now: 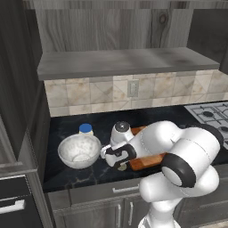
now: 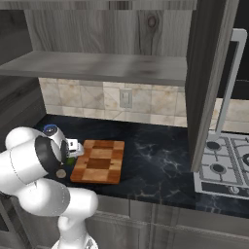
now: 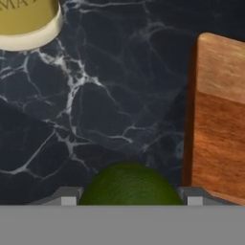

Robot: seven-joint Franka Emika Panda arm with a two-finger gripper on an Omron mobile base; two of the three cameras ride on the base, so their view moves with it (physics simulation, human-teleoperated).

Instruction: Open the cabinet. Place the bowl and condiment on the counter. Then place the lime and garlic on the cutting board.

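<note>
Gripper [image 3: 129,201] straddling the small round green lime [image 3: 128,184], jaws set either side; grip not confirmed.

You see the lime at bottom centre on black veined marble counter [image 3: 95,110], because the checkered wooden cutting board [image 3: 217,119] at right is its target.

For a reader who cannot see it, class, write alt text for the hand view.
A small round green lime sits between the pincer tips, on the black white-veined marble counter. The edge of a brown wooden cutting board lies at the right; the base of a pale yellowish jar shows in the top left corner.
</note>
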